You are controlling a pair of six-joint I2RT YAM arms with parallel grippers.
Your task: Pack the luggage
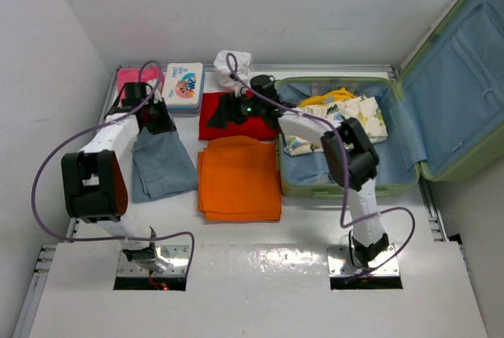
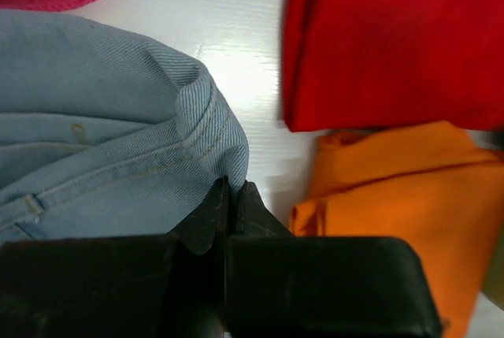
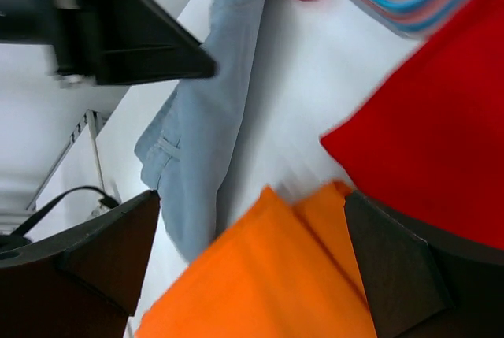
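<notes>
The luggage (image 1: 350, 189) lies open at the right, light green with a blue lining and its lid (image 1: 457, 78) raised; a patterned cloth (image 1: 346, 117) lies inside. At the left, my left gripper (image 1: 153, 124) sits at the top end of the blue jeans (image 1: 161, 166). In the left wrist view it (image 2: 231, 190) is shut on a fold of the jeans (image 2: 102, 141). My right gripper (image 1: 232, 109) reaches left over the red cloth (image 1: 214, 124). Its fingers (image 3: 102, 259) are spread wide, so it (image 3: 252, 267) stands open, holding nothing, above the red cloth.
The folded orange cloth (image 1: 239, 179) lies between the jeans and the luggage. A pink cloth (image 1: 130, 78), a white-and-blue box (image 1: 183, 86) and a white crumpled bag (image 1: 234, 66) sit along the back edge. Walls close in on the left and behind.
</notes>
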